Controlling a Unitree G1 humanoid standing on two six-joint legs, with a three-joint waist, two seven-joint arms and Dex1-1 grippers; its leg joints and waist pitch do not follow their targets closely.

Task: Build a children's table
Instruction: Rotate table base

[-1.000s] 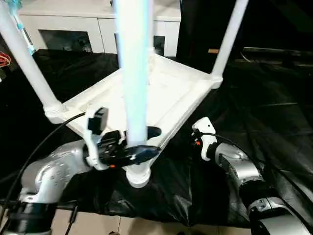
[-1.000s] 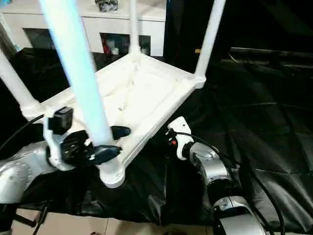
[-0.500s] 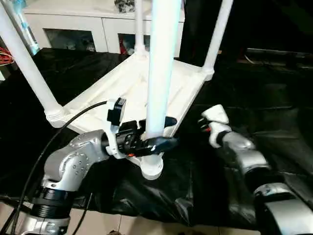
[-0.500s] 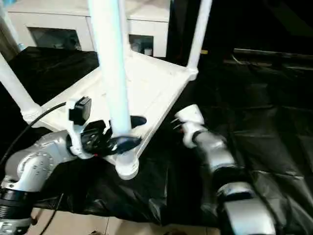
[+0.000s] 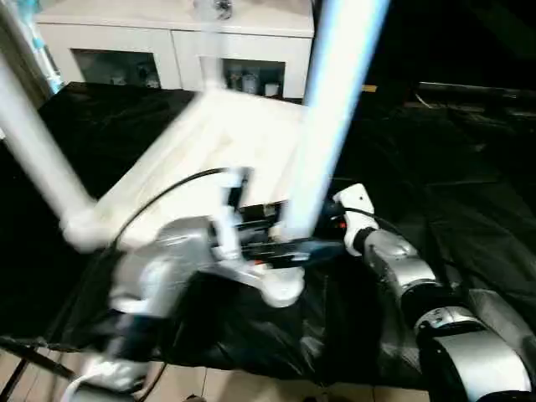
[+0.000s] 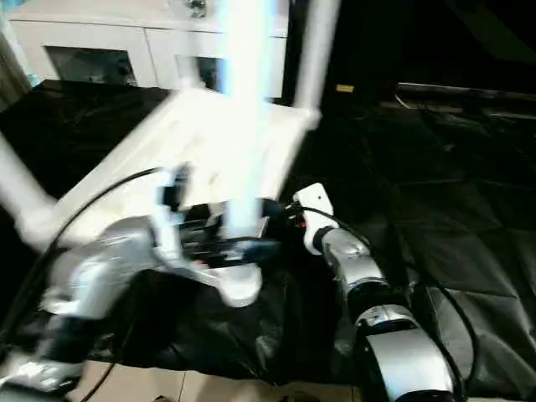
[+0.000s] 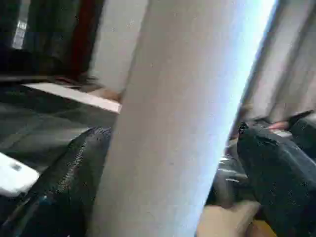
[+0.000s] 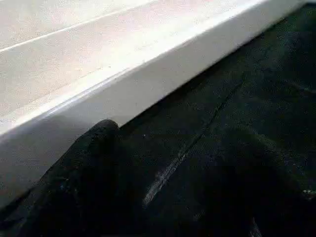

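Jaws of the left gripper are clamped around a white leg just above its corner socket; that leg stands up from the upturned table, which lies on a black sheet. From the left wrist, a black finger shows on each side of the leg. Right gripper jaws stand apart, empty, by the table's edge. Behind, a white cabinet has small items in glass-fronted compartments, too blurred to name.
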